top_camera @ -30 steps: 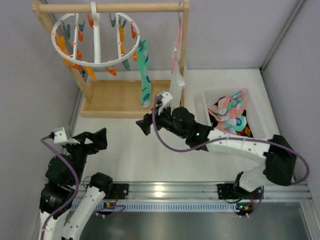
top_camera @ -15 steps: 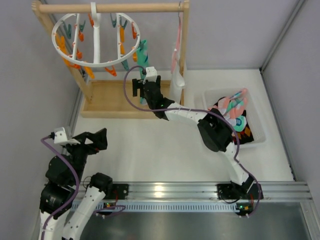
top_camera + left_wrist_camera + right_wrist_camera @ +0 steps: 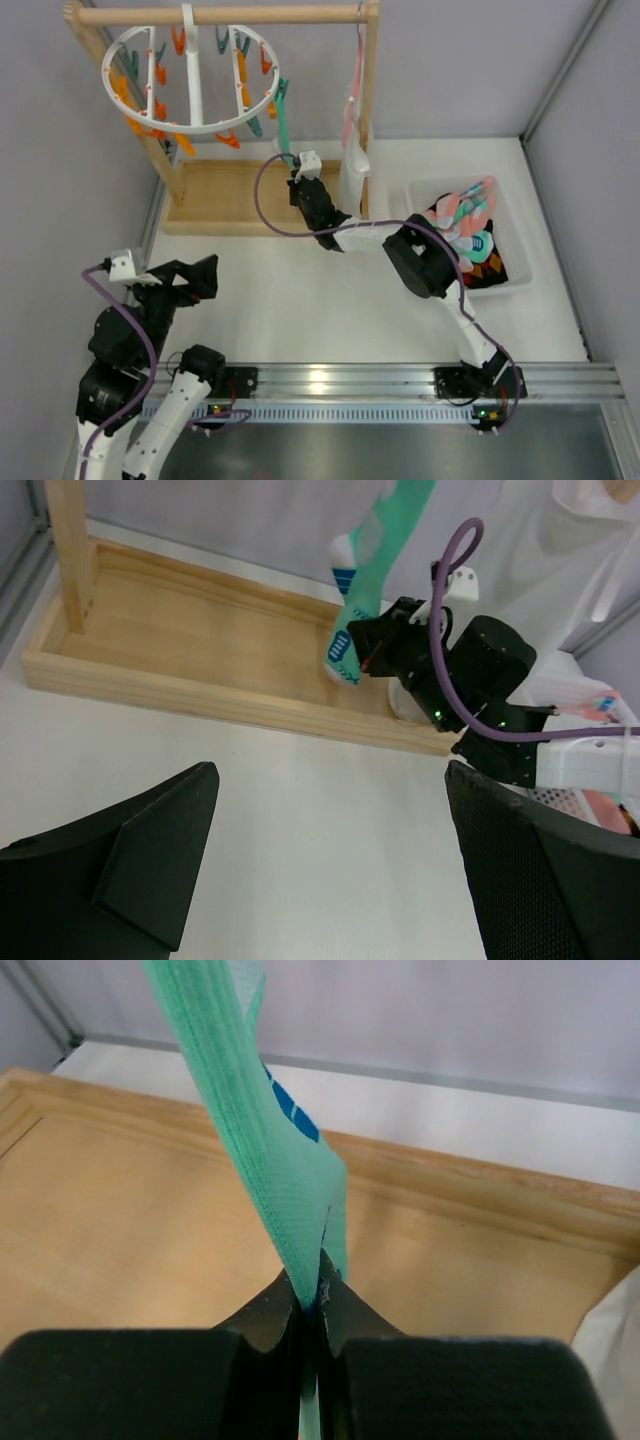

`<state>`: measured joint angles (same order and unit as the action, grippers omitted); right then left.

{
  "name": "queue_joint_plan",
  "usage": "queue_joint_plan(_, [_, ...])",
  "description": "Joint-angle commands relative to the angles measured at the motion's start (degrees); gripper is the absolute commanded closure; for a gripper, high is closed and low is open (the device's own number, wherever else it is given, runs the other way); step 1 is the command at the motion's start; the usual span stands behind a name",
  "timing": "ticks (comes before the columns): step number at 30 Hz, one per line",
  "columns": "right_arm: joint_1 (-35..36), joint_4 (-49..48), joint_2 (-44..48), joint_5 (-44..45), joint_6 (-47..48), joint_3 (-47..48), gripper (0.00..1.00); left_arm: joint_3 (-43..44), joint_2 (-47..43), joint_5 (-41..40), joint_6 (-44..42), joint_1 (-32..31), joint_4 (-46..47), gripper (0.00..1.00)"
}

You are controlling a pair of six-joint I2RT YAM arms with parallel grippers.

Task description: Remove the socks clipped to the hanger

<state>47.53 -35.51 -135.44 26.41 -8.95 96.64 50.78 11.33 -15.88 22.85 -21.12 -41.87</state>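
One mint-green sock (image 3: 284, 125) with blue marks hangs from a clip on the right rim of the hanger (image 3: 190, 128), a white ring with orange and teal clips. My right gripper (image 3: 299, 180) is shut on that sock's lower part, over the wooden base. In the right wrist view the sock (image 3: 250, 1130) runs up taut from between the closed fingers of the right gripper (image 3: 316, 1300). From the left wrist view the sock (image 3: 365, 570) and the right gripper (image 3: 372, 652) show. My left gripper (image 3: 195, 280) stands open and empty over the table, as the left wrist view (image 3: 330, 880) confirms.
The wooden rack frame (image 3: 370, 110) has a tray base (image 3: 225, 195). A long pale cloth (image 3: 352, 140) hangs by the right post. A white bin (image 3: 520, 235) at the right holds several socks (image 3: 465, 225).
My right arm reached from mid-table down to the hanging mint-green sock and its jaws shut on it; the sock now hangs taut. The left arm has barely moved.
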Motion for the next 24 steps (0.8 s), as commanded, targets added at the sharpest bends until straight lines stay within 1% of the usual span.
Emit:
queue_joint_plan(1, [3.71,-11.95,13.15,-1.63,2.79,-7.22,1.0,7.03,4.74,7.68,2.36,0.29,1.88,0.02])
queue_joint_plan(2, [4.41,-12.22,14.83,-1.37,2.89,-9.08,1.0,12.18,6.4,9.79,3.16,0.29,2.14,0.02])
queue_joint_plan(3, [5.98,-12.48,16.42,-0.58,2.89,-10.84,1.0,14.76,9.73,14.34,3.69,0.29,2.23,0.02])
queue_joint_plan(4, [6.78,-12.48,19.13,-0.4,3.23,-13.82,1.0,18.09,12.11,15.6,4.65,0.29,2.05,0.01])
queue_joint_plan(5, [7.57,-12.39,20.38,-0.22,3.5,-15.24,1.0,23.69,14.05,19.1,5.18,0.21,2.14,0.01])
queue_joint_plan(6, [9.32,-12.39,21.61,1.08,3.94,-16.56,1.0,26.97,15.98,21.65,5.71,0.29,2.14,0.02])
queue_joint_plan(7, [10.21,-12.39,23.79,1.7,4.81,-19.1,1.0,29.78,20.87,25.94,6.76,0.29,2.14,0.01])
queue_joint_plan(8, [12.22,-12.31,24.69,3.02,4.91,-20.08,1.0,35.73,23.36,28.68,7.2,0.47,2.14,0.01])
queue_joint_plan(9, [13.19,-12.13,25.65,3.46,5.26,-21.04,1.0,38.48,26.43,31.23,7.38,0.56,1.97,0.02])
queue_joint_plan(10, [14.16,-11.96,26.97,4.16,6.13,-22.53,1.0,40.95,31.68,36.22,7.9,0.73,2.14,0.02])
queue_joint_plan(12, [17.32,-11.95,28.12,7.59,6.66,-23.95,1.0,48.49,37.51,39.42,8.26,1.35,2.05,0.02])
queue_joint_plan(13, [18.47,-12.22,29.25,8.64,7.27,-25.0,1.0,51.14,42.75,40.39,8.09,1.61,1.88,0.02])
queue_joint_plan(15, [21.46,-12.39,29.96,11.2,7.63,-25.8,1.0,55.88,46.57,39.18,7.74,1.61,1.96,0.01])
queue_joint_plan(18, [25.15,-11.43,29.79,13.74,8.42,-25.36,1.0,58.72,52.46,34.79,6.68,1.53,1.88,0.02])
queue_joint_plan(19, [26.03,-10.82,29.01,14.62,10.51,-24.14,1.0,59.08,53.17,33.21,6.16,1.61,1.88,0.02])
queue_joint_plan(20, [27.6,-9.59,28.65,15.33,11.14,-23.43,1.0,59.17,53.7,29.8,5.72,1.61,1.79,0.02])
queue_joint_plan(23, [29.89,-8.53,26.63,16.56,13.34,-20.62,1.0,57.5,55.29,25.21,3.7,1.35,1.79,0.02])
queue_joint_plan(24, [30.25,-7.13,26.19,16.56,13.61,-19.75,1.0,56.97,55.55,21.45,3.17,1.09,1.61,0.02])
